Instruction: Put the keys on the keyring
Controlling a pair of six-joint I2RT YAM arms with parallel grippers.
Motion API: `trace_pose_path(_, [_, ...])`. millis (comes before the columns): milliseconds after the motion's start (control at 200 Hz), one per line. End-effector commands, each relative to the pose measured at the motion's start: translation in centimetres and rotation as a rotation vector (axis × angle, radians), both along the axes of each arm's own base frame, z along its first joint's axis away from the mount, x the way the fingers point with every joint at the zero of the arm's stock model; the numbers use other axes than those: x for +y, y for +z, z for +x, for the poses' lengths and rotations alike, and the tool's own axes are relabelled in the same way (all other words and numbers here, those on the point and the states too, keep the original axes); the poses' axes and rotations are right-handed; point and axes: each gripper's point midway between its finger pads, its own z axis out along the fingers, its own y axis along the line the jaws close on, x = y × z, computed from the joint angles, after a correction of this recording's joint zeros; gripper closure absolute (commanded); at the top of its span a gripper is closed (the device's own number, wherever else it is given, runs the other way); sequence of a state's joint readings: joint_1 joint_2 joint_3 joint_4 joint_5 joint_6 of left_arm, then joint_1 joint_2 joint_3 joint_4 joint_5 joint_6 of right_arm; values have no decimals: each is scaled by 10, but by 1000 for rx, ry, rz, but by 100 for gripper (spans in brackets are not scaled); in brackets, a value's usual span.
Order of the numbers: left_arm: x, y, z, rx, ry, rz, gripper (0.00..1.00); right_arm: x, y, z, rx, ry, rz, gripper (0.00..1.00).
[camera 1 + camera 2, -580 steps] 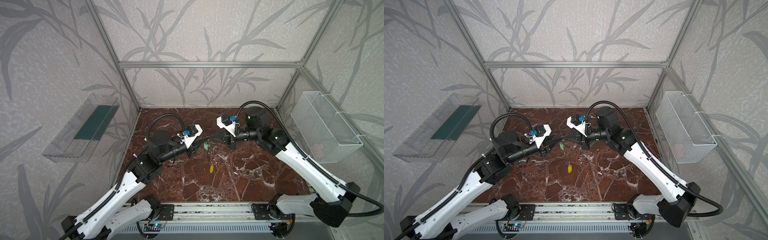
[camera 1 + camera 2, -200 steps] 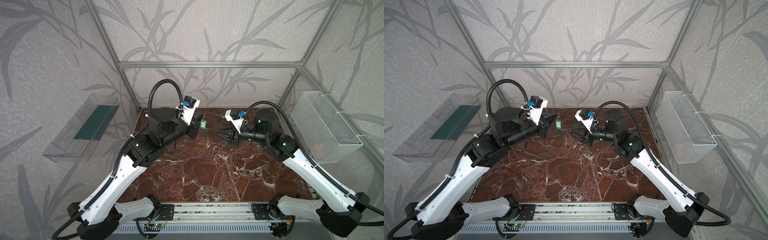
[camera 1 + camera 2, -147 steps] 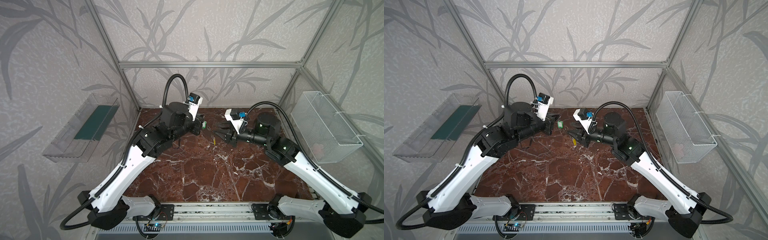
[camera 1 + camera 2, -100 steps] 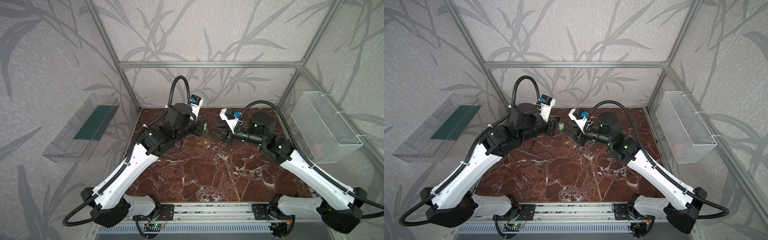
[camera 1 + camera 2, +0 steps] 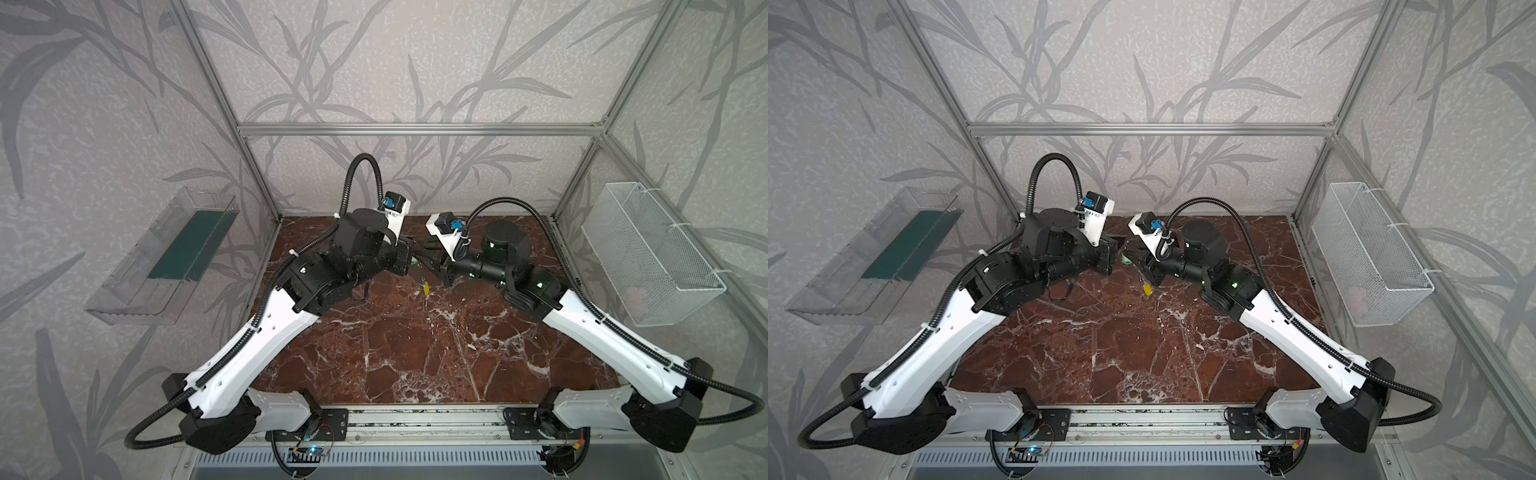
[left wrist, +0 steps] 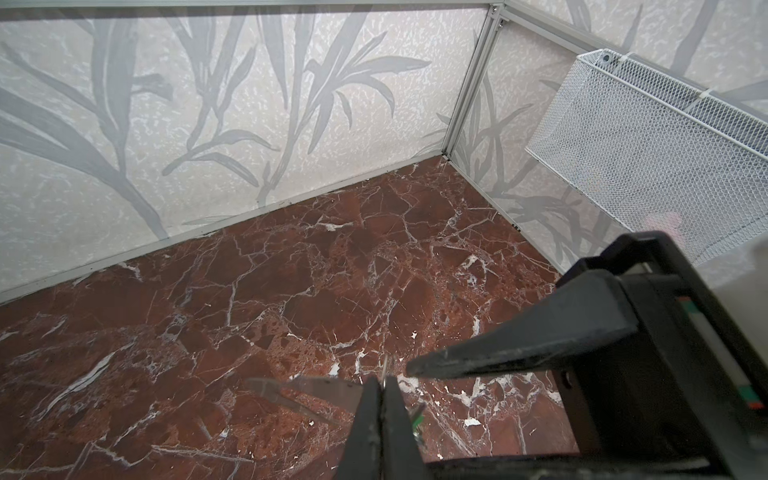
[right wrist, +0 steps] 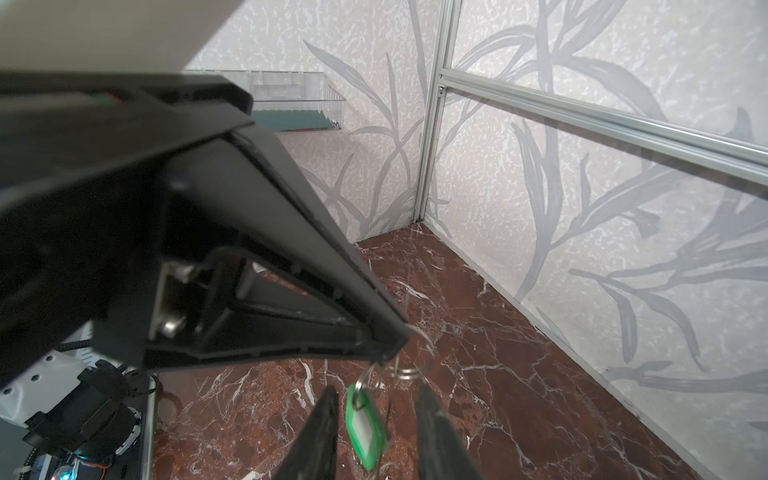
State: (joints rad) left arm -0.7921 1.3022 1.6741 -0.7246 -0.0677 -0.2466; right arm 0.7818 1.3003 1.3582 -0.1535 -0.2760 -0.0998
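At the back, left hand (image 6: 381,388) still clamping green-tag key (image 7: 365,430), right hand (image 7: 377,399) spread, nearer.

Soft, even, bright light; faint shadows on the table (image 5: 415,357). Top views sharp, straight lines splaying toward ten and two o'clock; close parts blur in wrist views
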Motion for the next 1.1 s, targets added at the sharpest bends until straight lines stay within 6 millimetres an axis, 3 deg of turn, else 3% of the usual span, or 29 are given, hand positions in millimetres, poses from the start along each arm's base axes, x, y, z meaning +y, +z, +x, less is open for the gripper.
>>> trace_pose_path(0, [1,16,-6,-25,-5,-56,100,2,22,4,-51,-16,35,79])
trace_pose_path(195, [4,16,-9,-33,-1,-50,100,0,20,4,-52,-21,17,100])
trace_pose_path(650, [10,18,-13,-43,-5,-23,100,-11,14,8,-68,-75,-48,100])
trace_pose_path(1095, [5,18,-35,-15,-136,28,100,-14,26,1,-20,-29,-6,100])
